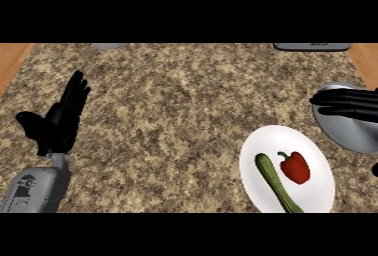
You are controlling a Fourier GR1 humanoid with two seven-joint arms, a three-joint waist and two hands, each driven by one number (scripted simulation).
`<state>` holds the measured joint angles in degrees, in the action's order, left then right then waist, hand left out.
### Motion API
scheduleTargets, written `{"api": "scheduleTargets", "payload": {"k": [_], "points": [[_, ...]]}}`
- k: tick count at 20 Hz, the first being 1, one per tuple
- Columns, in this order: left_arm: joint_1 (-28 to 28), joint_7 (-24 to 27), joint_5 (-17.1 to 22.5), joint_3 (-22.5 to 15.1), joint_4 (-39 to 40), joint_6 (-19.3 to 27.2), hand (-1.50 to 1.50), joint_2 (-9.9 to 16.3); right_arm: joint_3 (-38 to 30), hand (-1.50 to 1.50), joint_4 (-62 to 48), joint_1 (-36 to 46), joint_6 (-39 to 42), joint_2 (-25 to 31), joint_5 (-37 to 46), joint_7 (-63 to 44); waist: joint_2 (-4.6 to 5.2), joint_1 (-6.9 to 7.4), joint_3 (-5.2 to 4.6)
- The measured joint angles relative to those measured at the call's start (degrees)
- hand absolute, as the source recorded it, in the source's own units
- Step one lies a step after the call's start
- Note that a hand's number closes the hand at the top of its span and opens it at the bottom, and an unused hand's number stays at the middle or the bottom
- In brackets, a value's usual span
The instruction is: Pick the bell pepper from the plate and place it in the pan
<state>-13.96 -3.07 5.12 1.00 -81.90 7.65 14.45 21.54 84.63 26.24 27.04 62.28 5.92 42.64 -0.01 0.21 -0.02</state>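
Now we see the red bell pepper [295, 167] on the plate [258, 145] | right robot hand [347, 104] over the pan [347, 135], fingers straight, empty | left robot hand [55, 122] resting, fingers spread.

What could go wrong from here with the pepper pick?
1. The cucumber lies close beside the red bell pepper on the white plate; fingers closing on the pepper may nudge or catch it.
2. The right hand is over the grey pan, not the plate, so it must travel back and could clip the pan's rim.
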Motion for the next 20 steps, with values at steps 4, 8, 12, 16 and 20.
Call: {"api": "scheduleTargets", "payload": {"k": [4,8,12,16,20], "points": [[1.21,0.52,-0.98,-0.33,-0.80,0.64,0.00,-0.90,1.12,-1.50,3.17,-1.87,0.21,-0.07,2.33,-2.69,-0.02,-0.08,0.01],[1.83,-1.14,-0.90,0.35,-2.87,-0.18,0.00,-0.21,0.48,-1.50,3.70,-3.29,0.80,-1.83,4.61,-4.71,-0.02,-0.04,0.01],[0.48,-0.59,-1.39,0.61,-1.05,-0.48,0.00,-1.02,-0.57,-1.50,0.52,-2.33,1.11,-4.27,8.37,-5.33,0.06,0.06,0.01],[1.20,-1.30,-1.49,0.89,-2.32,-1.04,0.00,-1.16,-0.33,-1.50,-0.60,-3.55,0.62,-6.46,12.90,-5.68,0.04,0.08,0.02],[1.59,-1.25,-1.54,1.26,-2.89,-1.64,0.00,-1.15,1.44,-1.50,-4.18,-1.98,0.59,-8.95,17.08,-4.80,0.10,0.33,0.02]]}}
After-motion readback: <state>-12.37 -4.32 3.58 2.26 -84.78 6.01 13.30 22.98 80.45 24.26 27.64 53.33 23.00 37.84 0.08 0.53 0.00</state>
